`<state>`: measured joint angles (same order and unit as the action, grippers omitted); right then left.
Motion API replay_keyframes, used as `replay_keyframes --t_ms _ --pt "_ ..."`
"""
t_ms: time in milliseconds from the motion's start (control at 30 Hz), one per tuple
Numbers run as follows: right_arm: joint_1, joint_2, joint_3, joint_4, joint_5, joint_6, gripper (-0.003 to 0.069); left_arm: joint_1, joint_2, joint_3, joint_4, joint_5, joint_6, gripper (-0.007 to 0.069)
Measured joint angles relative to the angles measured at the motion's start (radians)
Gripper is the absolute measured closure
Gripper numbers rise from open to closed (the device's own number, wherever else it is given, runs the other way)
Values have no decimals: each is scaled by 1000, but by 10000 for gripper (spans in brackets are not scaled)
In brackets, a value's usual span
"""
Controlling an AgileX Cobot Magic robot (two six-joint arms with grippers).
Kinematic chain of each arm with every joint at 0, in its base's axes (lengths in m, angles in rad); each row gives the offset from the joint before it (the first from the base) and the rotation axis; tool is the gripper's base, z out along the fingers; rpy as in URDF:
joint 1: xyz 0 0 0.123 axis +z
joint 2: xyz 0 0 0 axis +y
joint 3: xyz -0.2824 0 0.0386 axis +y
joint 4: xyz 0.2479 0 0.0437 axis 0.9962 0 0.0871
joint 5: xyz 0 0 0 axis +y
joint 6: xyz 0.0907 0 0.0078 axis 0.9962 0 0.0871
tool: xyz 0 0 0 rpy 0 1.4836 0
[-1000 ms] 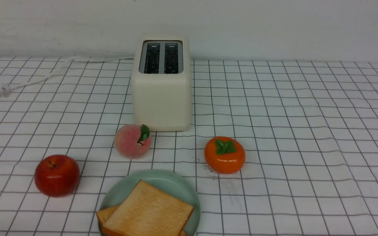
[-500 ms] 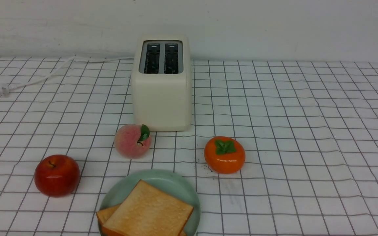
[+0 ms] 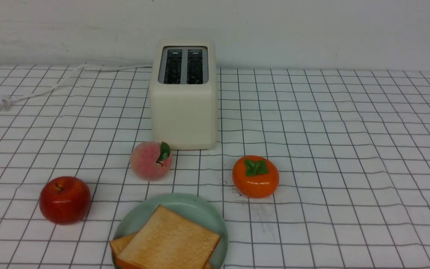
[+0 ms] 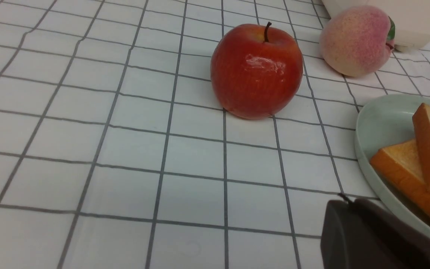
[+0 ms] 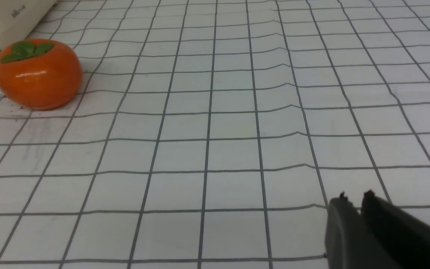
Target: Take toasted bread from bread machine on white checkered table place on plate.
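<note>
This looks like a staged test bench made up as a kitchen counter, not a real kitchen. A wrinkled checkered cloth [image 3: 349, 149] covers the whole surface and runs back to a bare white wall [image 3: 312, 30]. The toaster [image 3: 184, 97] sits with its plug [image 3: 3, 102] lying loose on the cloth. The apple [image 3: 65, 200] and persimmon [image 3: 255, 176] are glossy, the peach is matte, and all three look like plastic props.
</note>
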<state>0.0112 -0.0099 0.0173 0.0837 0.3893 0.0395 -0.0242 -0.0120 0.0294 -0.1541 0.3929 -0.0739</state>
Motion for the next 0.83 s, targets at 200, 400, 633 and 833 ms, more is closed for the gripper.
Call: replay_keyframes --t_ms 200,400,633,833 --pt "0 0 0 0 0 -1 579 0 0 0 0 0 0 638" --pt "0 0 0 0 0 -1 570 0 0 0 2 0 0 638" --pt "0 0 0 0 0 -1 561 0 0 0 2 0 0 638" --pt "0 0 0 0 0 -1 554 0 0 0 2 0 0 636"
